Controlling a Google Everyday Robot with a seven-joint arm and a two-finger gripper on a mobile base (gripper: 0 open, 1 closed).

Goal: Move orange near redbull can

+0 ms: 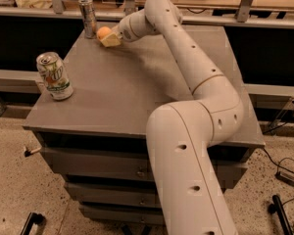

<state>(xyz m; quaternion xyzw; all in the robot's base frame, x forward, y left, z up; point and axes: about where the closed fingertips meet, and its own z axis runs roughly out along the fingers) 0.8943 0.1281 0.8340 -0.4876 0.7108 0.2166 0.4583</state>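
1. Currently the hand (pixel 110 38) is low over the far left part of the counter (pixel 137 97), at the end of the arm's reach, pointing left toward the back corner.
2. The orange (pixel 103 32) is right at the tip of the hand, touching it. Part of the fruit is hidden by the pale yellowish tip. I cannot tell whether the hand is pinching it or spread around it.
3. I cannot tell whether the orange rests on the counter surface or sits just above it.
4. The redbull can (pixel 88 17) stands upright just beside the orange, to its left and slightly farther back, near the counter's rear left corner. No gap shows between fruit and can.
5. The white arm (pixel 196 72) runs from the hand diagonally across the counter to the right, bends at an elbow, then drops down through the foreground.
6. A white-and-green soda can (pixel 54 76) stands upright near the counter's front left edge, well apart from the orange.
7. Drawers (pixel 98 160) sit below the counter top, and the floor (pixel 14 180) is speckled.
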